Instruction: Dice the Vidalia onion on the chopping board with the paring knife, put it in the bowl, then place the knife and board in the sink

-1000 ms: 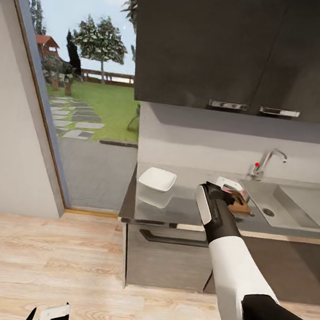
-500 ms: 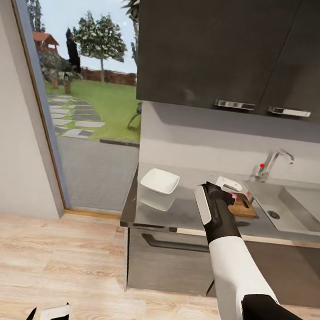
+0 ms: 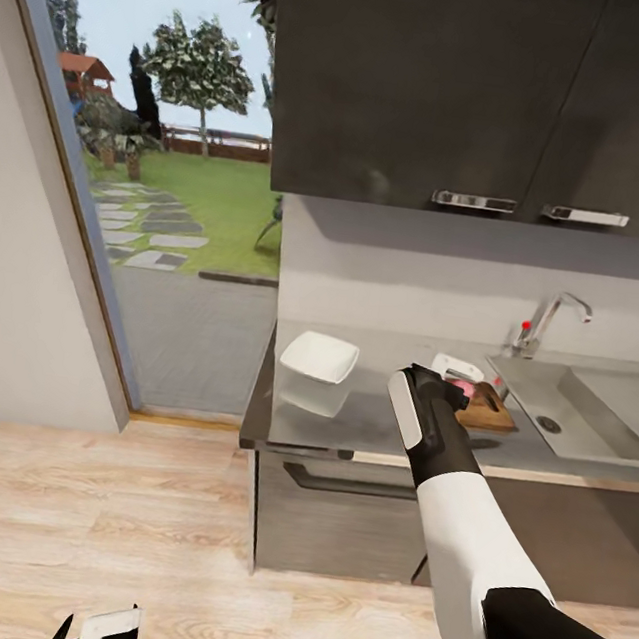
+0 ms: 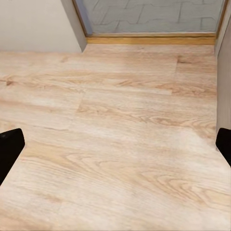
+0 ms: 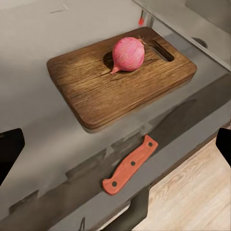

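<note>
Only a slight camera shift since a second ago. Sink (image 3: 589, 416), tap (image 3: 546, 324) and cabinet handles (image 3: 529, 209) now sit further right in the head view. Nothing among the objects themselves displaced.

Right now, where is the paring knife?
In the right wrist view, the paring knife lies on the countertop at its front edge, beside the chopping board, not touching it.

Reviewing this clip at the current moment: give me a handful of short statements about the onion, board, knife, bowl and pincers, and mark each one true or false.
1. The onion lies on the chopping board. True.
2. The paring knife rests on the board. False: it lies on the countertop beside the board, near the front edge.
3. The bowl holds diced onion. False: it looks empty, and the onion is whole.
4. The right pincer grips the knife. False: its fingers are spread, holding nothing.
5. The left pincer hangs over wooden floor. True.
</note>
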Controlling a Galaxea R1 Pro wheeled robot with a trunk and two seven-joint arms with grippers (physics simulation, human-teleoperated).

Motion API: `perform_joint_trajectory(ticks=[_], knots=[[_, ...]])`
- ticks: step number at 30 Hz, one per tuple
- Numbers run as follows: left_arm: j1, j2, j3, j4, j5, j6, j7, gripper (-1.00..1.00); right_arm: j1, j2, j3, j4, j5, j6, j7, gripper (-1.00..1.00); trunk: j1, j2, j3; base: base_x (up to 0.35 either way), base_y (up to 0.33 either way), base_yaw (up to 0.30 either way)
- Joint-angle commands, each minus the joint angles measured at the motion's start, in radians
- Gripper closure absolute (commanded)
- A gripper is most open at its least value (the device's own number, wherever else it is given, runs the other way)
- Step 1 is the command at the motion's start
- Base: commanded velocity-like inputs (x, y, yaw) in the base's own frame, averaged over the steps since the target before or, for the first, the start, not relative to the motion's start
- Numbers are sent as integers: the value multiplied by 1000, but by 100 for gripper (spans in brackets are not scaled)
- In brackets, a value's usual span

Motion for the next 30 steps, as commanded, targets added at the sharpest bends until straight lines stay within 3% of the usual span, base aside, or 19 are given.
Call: perform_joint_trajectory(ticks=[1, 30], knots=[[-2, -1, -8, 4, 3, -4, 5, -100, -1, 0, 1, -1, -5, 5, -7, -100, 1, -2, -4, 106, -80, 0], [-1, -1, -8, 4, 3, -3, 5, -100, 1, 0, -3, 40, -6, 3, -4, -100, 1, -2, -49, 51, -56, 0]])
